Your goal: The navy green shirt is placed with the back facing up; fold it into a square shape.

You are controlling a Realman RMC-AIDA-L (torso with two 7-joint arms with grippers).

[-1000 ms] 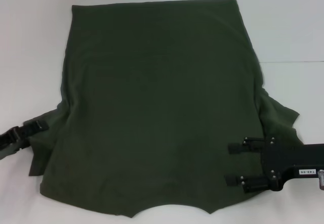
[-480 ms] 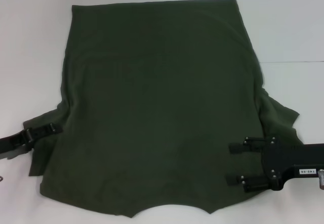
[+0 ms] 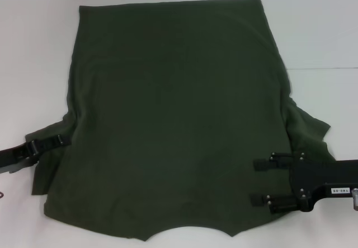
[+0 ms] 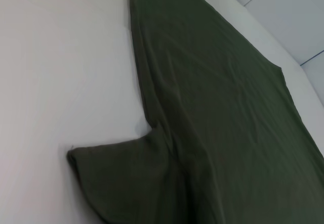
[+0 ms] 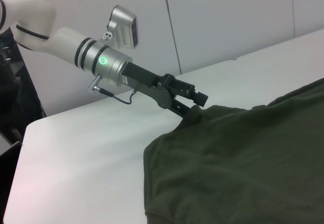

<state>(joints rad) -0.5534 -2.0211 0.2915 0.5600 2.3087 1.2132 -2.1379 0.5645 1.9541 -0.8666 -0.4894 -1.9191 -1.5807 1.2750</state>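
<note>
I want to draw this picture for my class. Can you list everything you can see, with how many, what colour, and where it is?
dark olive-green short-sleeved cloth shirt: one, dark green, spread flat with its plain side up, covering the middle of the table, a sleeve sticking out at each side.
white table: one, white, under the shirt; bare parts show around it.
pale wall panels: pale grey, behind the table in the right wrist view.
left gripper: one, black, at the shirt's left sleeve, one finger above the cloth edge.
right gripper: one, black, open, its two fingers over the shirt's right edge near the bottom corner.
</note>
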